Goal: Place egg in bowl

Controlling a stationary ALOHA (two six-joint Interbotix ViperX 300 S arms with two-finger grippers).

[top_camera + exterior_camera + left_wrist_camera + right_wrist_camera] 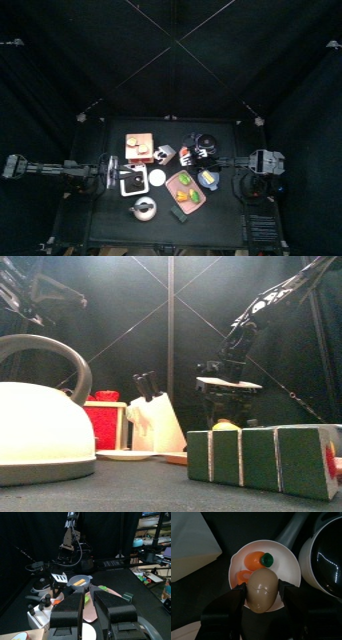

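A beige egg (262,589) is clamped between my right gripper's (262,599) jaws. It hangs just above a white saucepan (288,568) that holds orange pieces (254,559) and a small green piece (268,559). In the top view the saucepan (207,182) stands at the table's right, under the right gripper (221,178). A grey bowl shows in the left wrist view (80,581), with the right arm above it. My left gripper (89,609) rests at the table's left (128,180), with its jaws a little apart and empty.
A kettle (40,426) stands near the front edge (143,208). A red toaster (140,146), a knife block (158,416), a plate (158,177) and a cutting board with food (189,193) fill the middle. A white pot with a black lid (328,554) stands beside the saucepan.
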